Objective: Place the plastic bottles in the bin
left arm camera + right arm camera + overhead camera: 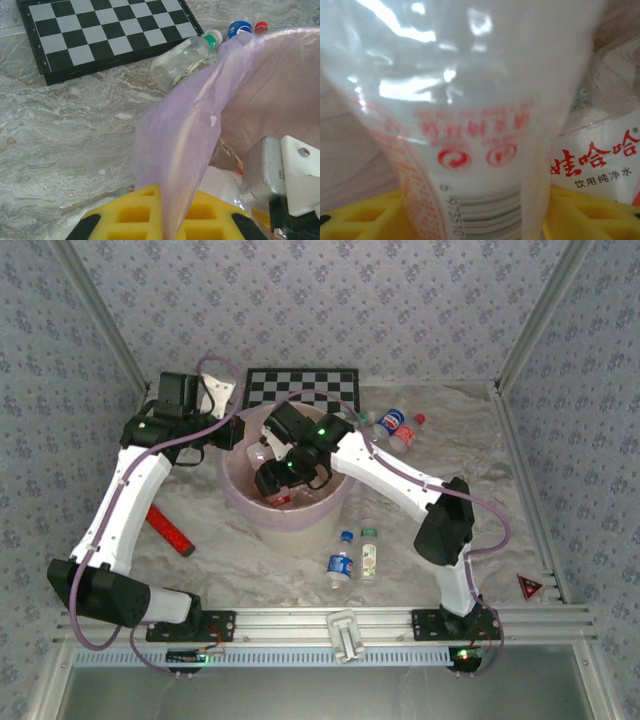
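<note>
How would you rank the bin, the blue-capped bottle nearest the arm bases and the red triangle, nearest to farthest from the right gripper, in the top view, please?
1. bin, directly beneath the right gripper.
2. blue-capped bottle, lying off the bin's near-right side.
3. red triangle, far off at the near right edge.

Cream bin (292, 536) with lilac-pink liner (200, 115) — black-and-white checkerboard (302, 387), red bar (170, 530), blue-capped bottle (341, 564), marbled grey table (230, 560).

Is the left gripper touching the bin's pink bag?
Touching. In the left wrist view the pink bag is pinched between the yellow fingers of the left gripper.
</note>
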